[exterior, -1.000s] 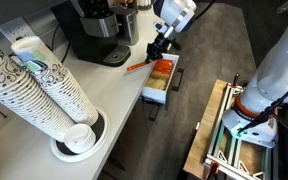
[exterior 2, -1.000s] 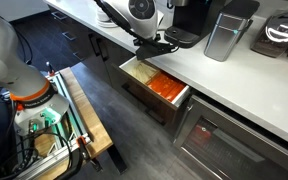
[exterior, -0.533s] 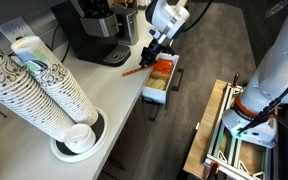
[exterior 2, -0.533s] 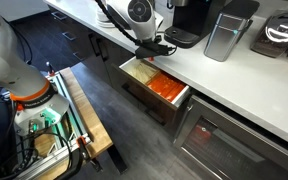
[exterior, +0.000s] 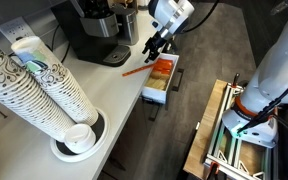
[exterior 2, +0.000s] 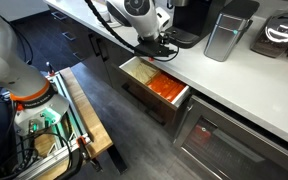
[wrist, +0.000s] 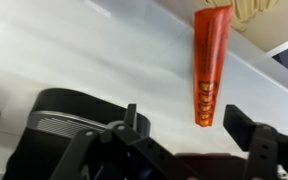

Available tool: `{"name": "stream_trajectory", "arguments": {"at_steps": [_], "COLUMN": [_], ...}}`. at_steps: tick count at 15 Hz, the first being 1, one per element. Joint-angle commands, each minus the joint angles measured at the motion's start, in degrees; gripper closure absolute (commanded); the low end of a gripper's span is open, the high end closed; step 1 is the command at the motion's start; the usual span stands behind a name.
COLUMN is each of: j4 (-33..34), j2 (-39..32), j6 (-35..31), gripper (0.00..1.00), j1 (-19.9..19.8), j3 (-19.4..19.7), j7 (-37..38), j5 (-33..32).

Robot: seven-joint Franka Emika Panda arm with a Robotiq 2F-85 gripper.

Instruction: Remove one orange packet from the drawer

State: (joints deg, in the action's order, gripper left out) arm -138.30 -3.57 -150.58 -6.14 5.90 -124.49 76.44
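Note:
One orange packet lies flat on the white counter; the wrist view shows it just ahead of my gripper, with its near end between the spread fingers and touching neither. In an exterior view the same packet rests on the countertop beside the open drawer. My gripper hangs open a little above it. The drawer is pulled out below the counter edge, with orange packets in it. My gripper stands over the counter edge behind the drawer.
A black coffee machine stands behind the gripper. Leaning stacks of paper cups fill the near counter. A steel canister sits farther along. A wooden cart stands on the floor by the drawer.
The jaws have opened and let go of the orange packet, which now lies on the counter. The gripper has risen slightly off it.

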Motion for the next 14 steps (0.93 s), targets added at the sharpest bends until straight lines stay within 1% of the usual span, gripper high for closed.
{"name": "stream_trajectory", "arguments": {"at_steps": [1, 2, 5, 8, 10, 14], "j4": [-4.10, -4.85, -7.15, -8.63, -9.25, -10.37], "j2": [5.13, 6.26, 10.25, 13.90, 16.17, 19.89], "j6": [-3.41, -3.52, -1.19, 2.25, 4.50, 6.69], "gripper": [0.00, 0.00, 0.00, 0.00, 0.00, 0.00], "j1": [-0.39, -0.64, -1.95, -3.07, -3.47, -3.48], "j3": [1.01, 1.27, 2.21, 3.40, 4.37, 6.31], "j7": [12.76, 16.34, 26.01, 32.67, 35.01, 36.87], "j5": [-7.68, -10.49, -19.79, -27.88, -31.46, -36.26]}}
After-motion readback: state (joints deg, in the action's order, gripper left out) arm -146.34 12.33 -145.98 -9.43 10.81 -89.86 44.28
